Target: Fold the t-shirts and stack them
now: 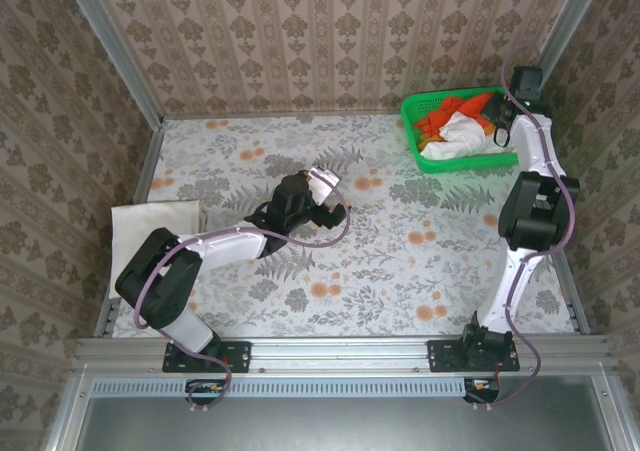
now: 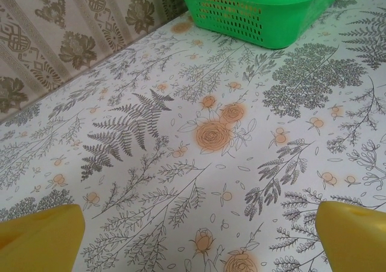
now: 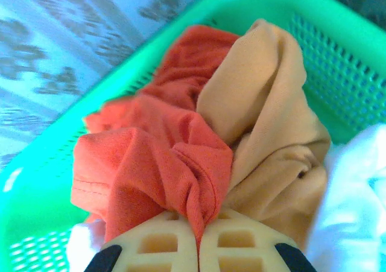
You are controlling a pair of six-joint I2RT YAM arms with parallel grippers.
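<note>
Right gripper (image 3: 198, 242) is pinching shut a fold of red-orange t-shirt (image 3: 151, 163) rising straight ahead in the basket (image 3: 338, 49); left gripper (image 2: 197, 239) is hanging wide open, empty, well apart

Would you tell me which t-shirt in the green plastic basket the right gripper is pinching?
The red-orange fabric t-shirt: its fold is clamped in the shut right gripper, while the amber-orange t-shirt and white t-shirt beside it lie free.

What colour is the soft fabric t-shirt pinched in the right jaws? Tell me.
The soft fabric t-shirt is red-orange, clearest in the right wrist view.
</note>
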